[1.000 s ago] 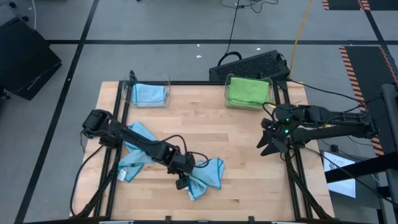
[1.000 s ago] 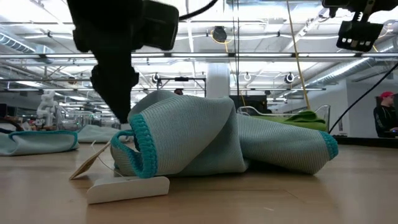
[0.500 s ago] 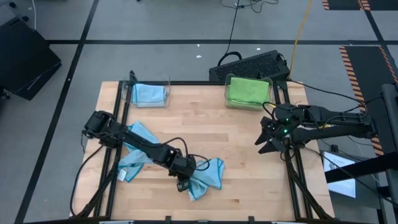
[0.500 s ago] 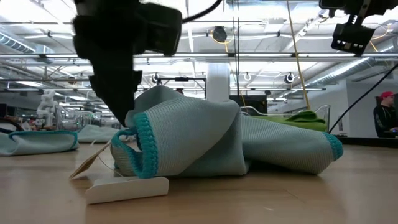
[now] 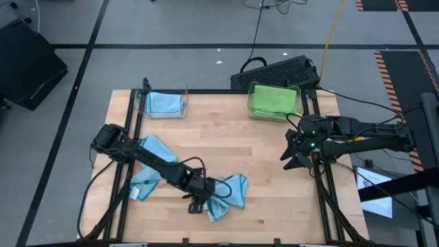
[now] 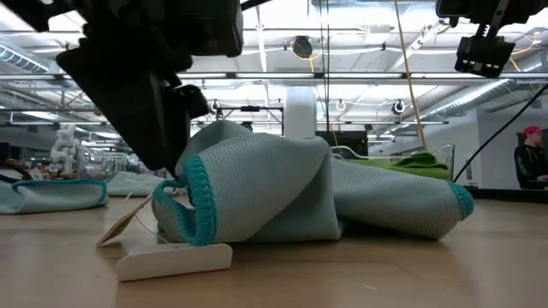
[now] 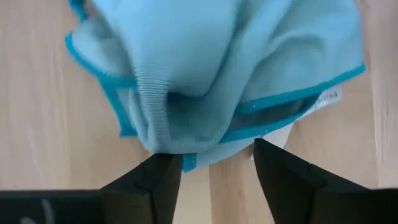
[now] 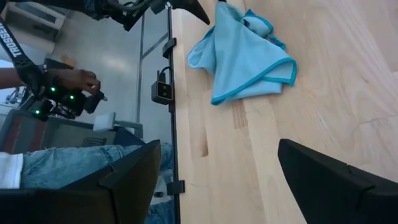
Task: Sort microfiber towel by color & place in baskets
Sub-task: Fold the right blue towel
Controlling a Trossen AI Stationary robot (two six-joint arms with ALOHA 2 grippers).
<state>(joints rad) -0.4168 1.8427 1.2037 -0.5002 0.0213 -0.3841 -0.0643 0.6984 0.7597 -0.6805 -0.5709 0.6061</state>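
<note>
Straddling a raised fold of the crumpled blue towel (image 5: 226, 195), the left gripper (image 5: 197, 204) sits at the towel's near-left end, low over the table (image 5: 226, 137) toward its front edge. In the left wrist view the two dark fingers (image 7: 149, 182) stand apart with the towel's teal-hemmed fold between and just ahead of them; whether they already pinch the cloth cannot be told. The towel's long axis runs left to right across the table, extending away from the gripper toward the right. Its likely destination, the left basket (image 5: 164, 104) already holding blue cloth, lies well apart at the table's far left; the right basket (image 5: 274, 101) holds green cloth. A second blue towel (image 5: 149, 168) lies under the left arm. The right gripper (image 5: 295, 152) waits with fingers spread at the table's right edge, farther from the towel than the left.
</note>
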